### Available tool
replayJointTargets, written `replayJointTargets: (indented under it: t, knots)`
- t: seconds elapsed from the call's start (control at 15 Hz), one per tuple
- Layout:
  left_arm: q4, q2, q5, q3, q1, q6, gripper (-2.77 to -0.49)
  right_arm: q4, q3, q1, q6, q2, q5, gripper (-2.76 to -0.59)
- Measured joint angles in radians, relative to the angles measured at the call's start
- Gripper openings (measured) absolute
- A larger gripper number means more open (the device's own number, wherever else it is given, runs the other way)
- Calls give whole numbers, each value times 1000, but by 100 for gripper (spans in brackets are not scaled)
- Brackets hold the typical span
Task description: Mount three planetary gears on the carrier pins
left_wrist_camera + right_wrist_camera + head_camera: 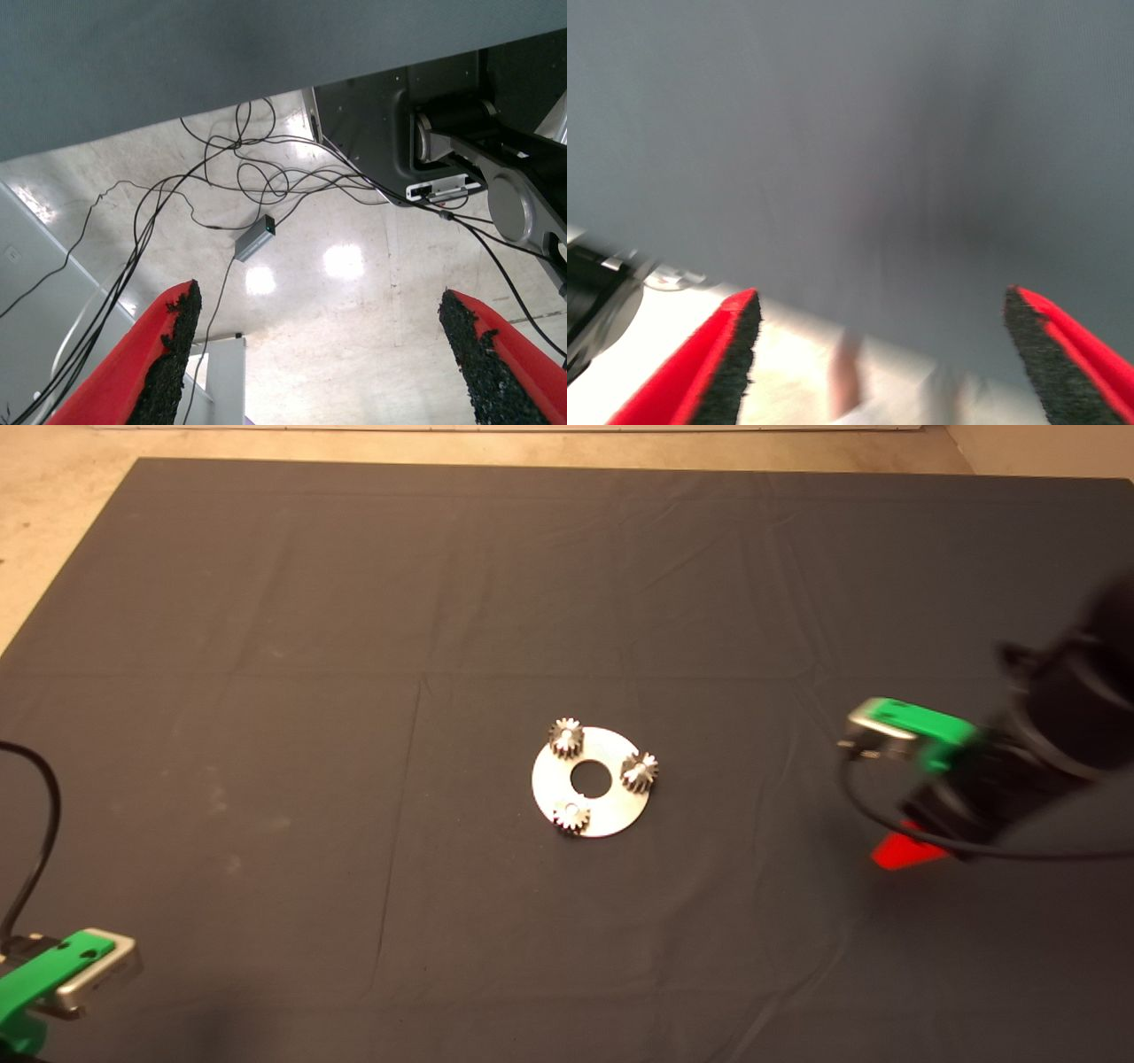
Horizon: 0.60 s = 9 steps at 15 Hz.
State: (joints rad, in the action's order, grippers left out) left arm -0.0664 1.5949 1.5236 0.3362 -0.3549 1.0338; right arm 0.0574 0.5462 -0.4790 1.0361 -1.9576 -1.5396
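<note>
Dark mat (pixel 354 602) carries three planetary gears (pixel 565 737) seemingly seated on carrier pins (pixel 571 811), both the right gripper (pixel 881 354) and the parked left gripper (pixel 319 354) spread empty.

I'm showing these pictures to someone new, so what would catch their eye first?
The round silver disc at the mat's centre, with three planetary gears seated around its central hole. Next, the right gripper, open and empty, over the mat's right side; the left gripper sits at the lower left corner, open.
</note>
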Motion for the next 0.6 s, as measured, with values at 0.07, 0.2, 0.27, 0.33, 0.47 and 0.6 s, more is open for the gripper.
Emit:
replayJointTargets:
  t: [0.07,0.2,0.27,0.33,0.47,0.6]
  knots:
    - [0,5,-1,0,0,0,-137,-7,-66,17,40,97,-2,-133]
    - [0,3,-1,0,0,1,-123,-19,-131,44,93,243,3,-122]
    - [0,3,-1,0,0,1,-122,-21,-137,45,112,301,2,-118]
    - [0,3,0,0,0,1,-121,-21,-139,50,124,338,2,-118]
    - [0,4,-1,0,0,1,-107,-24,-146,64,141,356,2,-103]
    - [0,0,-2,0,0,2,-99,-24,-150,67,149,336,2,-101]
